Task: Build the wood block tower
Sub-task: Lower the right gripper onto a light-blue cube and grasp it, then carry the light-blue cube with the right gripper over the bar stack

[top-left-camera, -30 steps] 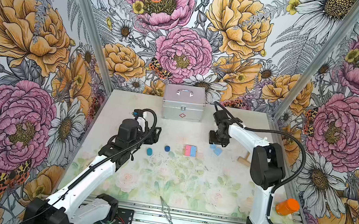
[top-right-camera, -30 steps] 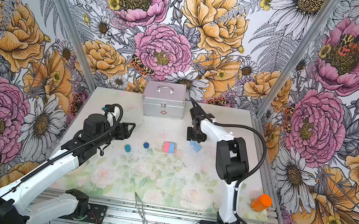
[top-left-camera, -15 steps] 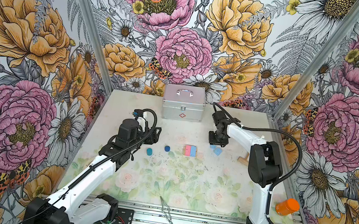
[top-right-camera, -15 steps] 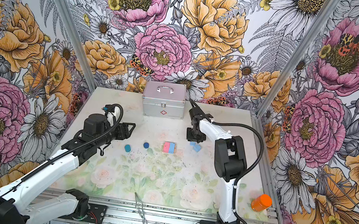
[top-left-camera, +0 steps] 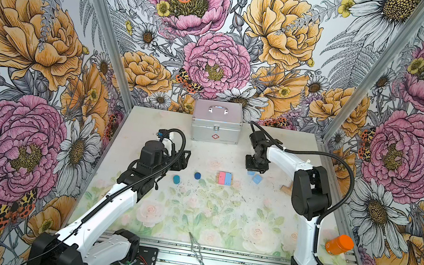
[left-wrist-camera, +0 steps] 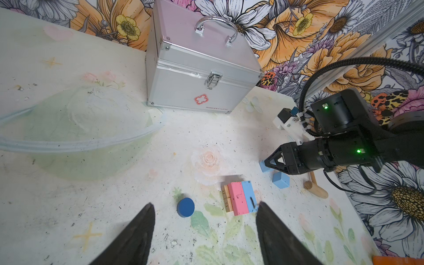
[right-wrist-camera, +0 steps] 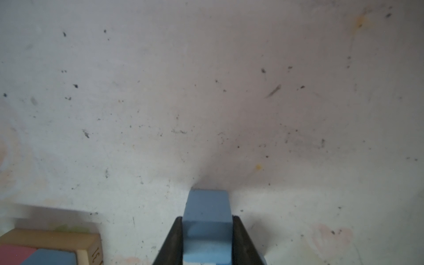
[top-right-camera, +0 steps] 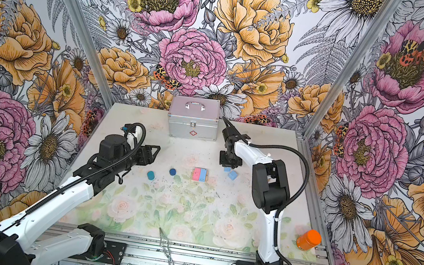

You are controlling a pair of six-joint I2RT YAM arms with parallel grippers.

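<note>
- Our right gripper (right-wrist-camera: 207, 229) pinches a light blue cube (right-wrist-camera: 206, 204), with one finger pressed on each side. In both top views it points down, right of the middle and in front of the case (top-left-camera: 215, 128).
- We cannot tell whether that cube rests on the table (top-left-camera: 149, 120) or is just off it.
- A second cube (top-left-camera: 257, 178) lies just beside the held one, toward the front, untouched.
- Our left gripper (left-wrist-camera: 204, 204) is spread wide and empty, and hovers left of the middle.
- The tower (top-right-camera: 199, 174) is only a low base mid-table. A pink slab (left-wrist-camera: 238, 197) and a blue slab (left-wrist-camera: 249, 193) lie side by side, touching, on tan planks (left-wrist-camera: 226, 198).
- A dark cylinder (top-left-camera: 197, 176) stands left of the slabs. A teal cylinder (top-left-camera: 176, 179) sits further left, near the left gripper.
- A tan piece (left-wrist-camera: 315, 189) lies right of the cubes, partly hidden by the right arm in the top left view and wholly in the top right one.
</note>
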